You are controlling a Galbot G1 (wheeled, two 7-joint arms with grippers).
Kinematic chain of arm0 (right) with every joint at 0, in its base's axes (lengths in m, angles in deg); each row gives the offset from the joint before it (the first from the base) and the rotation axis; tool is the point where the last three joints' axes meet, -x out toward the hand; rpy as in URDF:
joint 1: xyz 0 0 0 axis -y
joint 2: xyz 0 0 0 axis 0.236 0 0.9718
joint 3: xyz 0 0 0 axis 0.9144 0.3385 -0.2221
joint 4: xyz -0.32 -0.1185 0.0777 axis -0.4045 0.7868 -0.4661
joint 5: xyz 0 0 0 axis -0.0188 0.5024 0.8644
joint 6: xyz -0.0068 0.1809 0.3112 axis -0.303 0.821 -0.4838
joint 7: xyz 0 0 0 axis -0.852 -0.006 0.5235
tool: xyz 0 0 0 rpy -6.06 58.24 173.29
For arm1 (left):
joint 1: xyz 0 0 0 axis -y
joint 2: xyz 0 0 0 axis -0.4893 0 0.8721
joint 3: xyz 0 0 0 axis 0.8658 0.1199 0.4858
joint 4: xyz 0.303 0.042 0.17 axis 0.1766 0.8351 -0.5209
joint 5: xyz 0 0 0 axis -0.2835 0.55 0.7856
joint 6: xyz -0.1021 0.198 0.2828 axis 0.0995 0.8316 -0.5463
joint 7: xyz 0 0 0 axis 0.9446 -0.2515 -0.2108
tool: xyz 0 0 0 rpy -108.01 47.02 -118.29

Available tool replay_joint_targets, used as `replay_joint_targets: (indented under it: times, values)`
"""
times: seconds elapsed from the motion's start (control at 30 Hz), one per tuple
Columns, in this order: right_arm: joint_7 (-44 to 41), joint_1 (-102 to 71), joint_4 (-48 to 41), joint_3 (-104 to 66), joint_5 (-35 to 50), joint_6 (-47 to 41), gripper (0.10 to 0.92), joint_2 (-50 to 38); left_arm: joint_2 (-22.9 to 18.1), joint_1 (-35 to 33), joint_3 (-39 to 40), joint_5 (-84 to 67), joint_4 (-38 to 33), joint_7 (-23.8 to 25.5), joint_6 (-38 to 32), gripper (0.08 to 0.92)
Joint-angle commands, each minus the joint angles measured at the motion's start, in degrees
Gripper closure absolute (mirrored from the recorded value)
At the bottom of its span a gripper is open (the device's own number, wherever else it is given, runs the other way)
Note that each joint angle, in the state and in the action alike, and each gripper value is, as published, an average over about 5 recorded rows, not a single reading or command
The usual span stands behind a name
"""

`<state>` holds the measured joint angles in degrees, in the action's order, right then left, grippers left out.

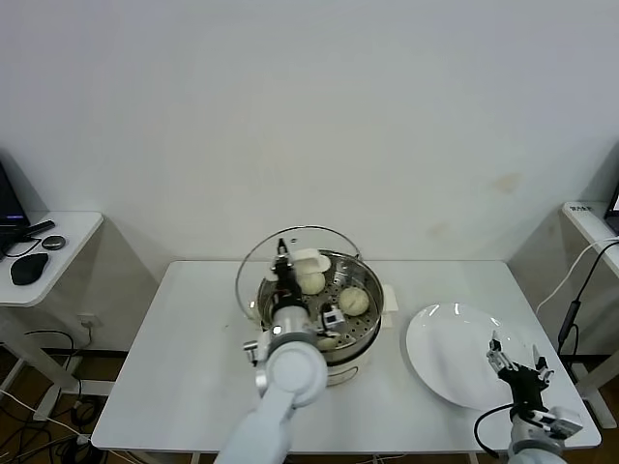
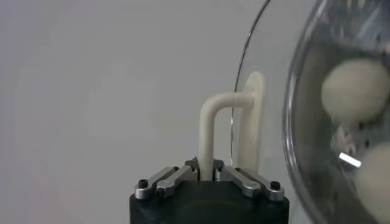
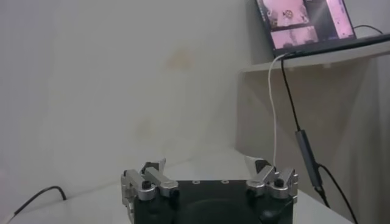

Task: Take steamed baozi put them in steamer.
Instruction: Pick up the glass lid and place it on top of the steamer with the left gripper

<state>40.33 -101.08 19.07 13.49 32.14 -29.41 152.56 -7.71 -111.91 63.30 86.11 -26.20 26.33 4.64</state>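
Note:
The steamer (image 1: pixel 371 324) stands mid-table, a shiny steel pot on a cream base. Three pale baozi show on its tray: one at the back left (image 1: pixel 310 282), one at the right (image 1: pixel 353 301), one at the front (image 1: pixel 329 341), partly behind my left arm. My left gripper (image 1: pixel 282 266) is shut on the cream handle (image 2: pixel 210 131) of the round glass lid (image 1: pixel 259 263) and holds the lid in the air above the pot's back left rim. Two baozi (image 2: pixel 356 88) show in the left wrist view. My right gripper (image 1: pixel 517 363) is open and empty over the near right edge of the white plate (image 1: pixel 445 353).
The flat white plate holds nothing. A side table (image 1: pixel 68 237) with a mouse stands at the far left. A shelf (image 1: pixel 590 217) with a hanging cable is at the right; the right wrist view shows a laptop (image 3: pixel 304 21) on it.

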Motion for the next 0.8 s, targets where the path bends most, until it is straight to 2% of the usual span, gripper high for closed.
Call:
replay_joint_targets:
  times: [0.03,0.17,0.33,0.8]
  values:
    - [-0.24,-0.87,0.24,0.07,-0.52,-0.31,0.203,0.5,-0.82,3.72,9.05,-2.67,4.64,-1.14,0.11,0.827]
    - [-0.22,-0.82,0.28,0.1,-0.55,-0.34,0.203,0.55,-0.82,2.76,8.89,-0.3,5.74,-1.32,0.13,0.827]
    - [-0.17,-0.56,0.02,0.12,-0.51,-0.31,0.203,0.49,-0.76,1.84,8.68,2.91,5.05,1.14,0.16,0.827]
    - [-0.15,-0.15,-0.34,0.31,-0.39,-0.21,0.203,0.46,-0.38,1.25,7.13,3.86,7.98,1.62,0.14,0.827]
